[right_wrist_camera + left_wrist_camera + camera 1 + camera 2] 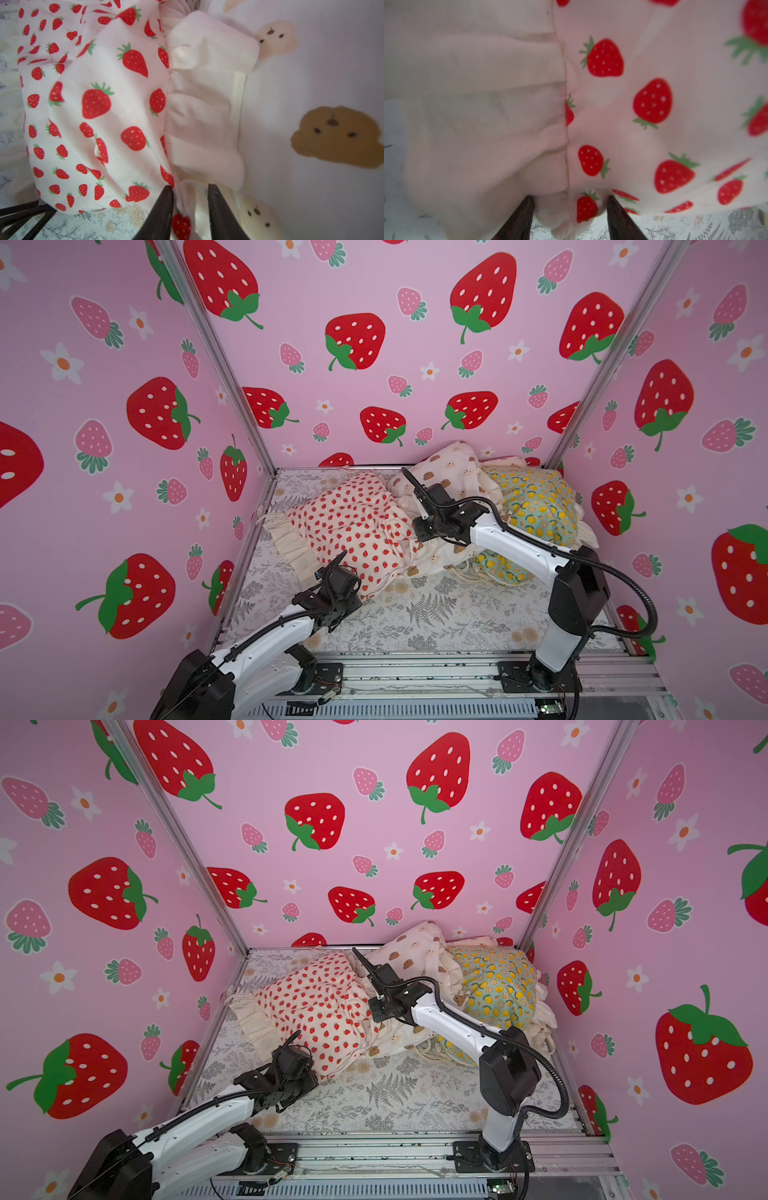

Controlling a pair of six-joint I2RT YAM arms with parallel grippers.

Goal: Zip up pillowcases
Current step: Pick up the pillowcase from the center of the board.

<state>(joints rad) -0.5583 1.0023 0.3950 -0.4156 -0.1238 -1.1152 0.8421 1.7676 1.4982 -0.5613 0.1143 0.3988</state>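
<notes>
Pillowcases crowd the back half of the table, on a grey fern-print sheet (436, 614). The strawberry pillowcase (353, 526) lies on the left side with its cream ruffle toward the left wall. The bear pillowcase (449, 472) sits behind and beside it, leaning against the back wall, and the lemon pillowcase (536, 506) is bunched at the right, touching the bear one. In both top views the left gripper (338, 560) reaches the near edge of the strawberry pillowcase, while the right gripper (404, 470) points at its right edge, where it meets the bear print. In the left wrist view the left gripper (570, 199) straddles a corner of the strawberry pillowcase (633, 104) at the seam between ruffle and print. Its jaws stand part-way apart with cloth bulging between them, and I cannot tell whether they grip it. In the right wrist view the right gripper (190, 187) has its jaws drawn close on a fold of the strawberry pillowcase (104, 104), pinching it just beside the bear pillowcase (311, 83).
</notes>
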